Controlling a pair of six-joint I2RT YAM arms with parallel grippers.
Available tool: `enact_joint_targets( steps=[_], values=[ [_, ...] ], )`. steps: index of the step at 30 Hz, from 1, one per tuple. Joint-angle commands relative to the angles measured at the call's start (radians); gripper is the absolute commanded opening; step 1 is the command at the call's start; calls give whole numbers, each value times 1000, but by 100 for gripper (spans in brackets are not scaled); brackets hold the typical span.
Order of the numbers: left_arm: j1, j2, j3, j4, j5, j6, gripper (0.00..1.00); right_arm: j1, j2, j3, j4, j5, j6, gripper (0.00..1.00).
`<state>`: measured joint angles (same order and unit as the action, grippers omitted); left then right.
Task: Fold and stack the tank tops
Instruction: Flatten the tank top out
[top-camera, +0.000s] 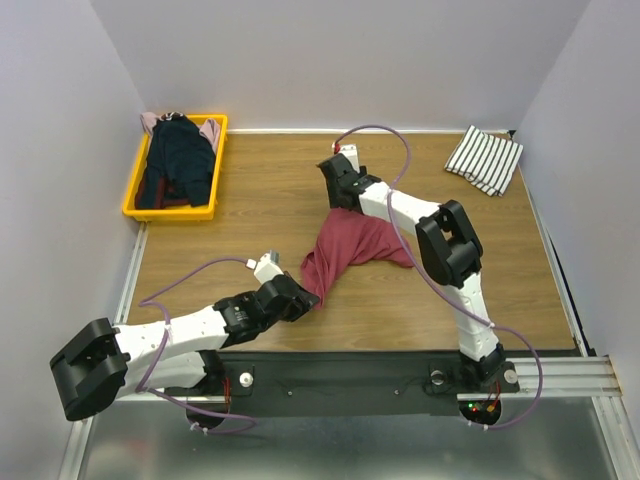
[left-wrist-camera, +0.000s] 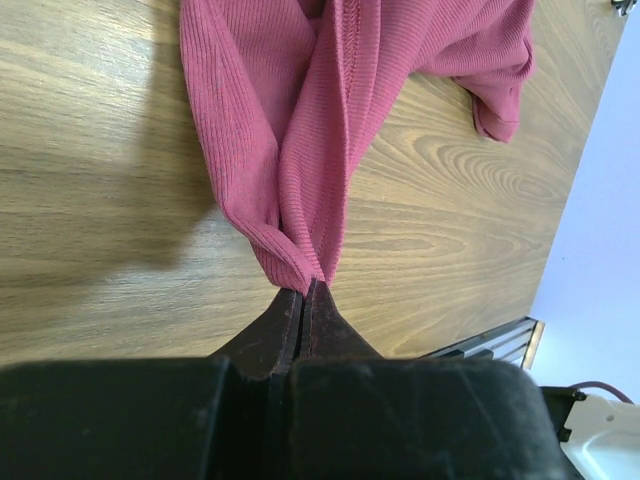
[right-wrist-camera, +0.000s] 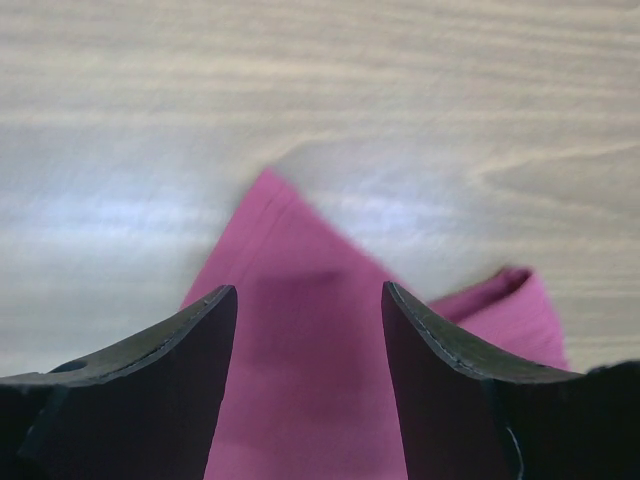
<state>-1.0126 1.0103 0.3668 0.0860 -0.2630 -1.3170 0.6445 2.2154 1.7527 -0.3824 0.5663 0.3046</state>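
Observation:
A dark red tank top (top-camera: 352, 248) lies bunched in the middle of the table. My left gripper (top-camera: 308, 298) is shut on its near corner, and the left wrist view shows the ribbed cloth (left-wrist-camera: 300, 130) pinched at the tips of that gripper (left-wrist-camera: 303, 286). My right gripper (top-camera: 343, 205) stands open over the far corner of the same top. In the right wrist view the red cloth (right-wrist-camera: 300, 390) fills the gap of the gripper (right-wrist-camera: 310, 296) without being squeezed. A white tank top with black stripes (top-camera: 485, 158) lies folded at the back right.
A yellow bin (top-camera: 133, 197) at the back left holds a dark navy top (top-camera: 178, 160) and a pale pink one (top-camera: 210, 130). The metal rail (top-camera: 560, 375) runs along the table's near edge, and grey walls close in both sides.

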Motion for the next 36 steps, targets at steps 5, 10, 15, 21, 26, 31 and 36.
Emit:
enact_joint_targets(
  steps=[5,10,15,21,26,31,36],
  values=[
    [3,-26,-16,32,-5,15,0,-60,87,154,2,-38,-39,61],
    [3,-27,-16,34,-4,18,0,-83,105,151,4,-117,-21,60],
    [3,-21,-15,35,-2,19,0,-89,112,148,8,-164,-6,58],
    [3,-19,-16,35,1,19,0,-89,90,134,36,-198,-1,58],
    [5,-22,-12,29,2,21,0,-91,124,152,36,-197,-9,58],
    [6,-33,-11,14,1,21,0,-100,147,149,36,-207,-1,34],
    [9,-45,-3,1,-4,21,0,-112,161,154,42,-247,-1,23]
  ],
)
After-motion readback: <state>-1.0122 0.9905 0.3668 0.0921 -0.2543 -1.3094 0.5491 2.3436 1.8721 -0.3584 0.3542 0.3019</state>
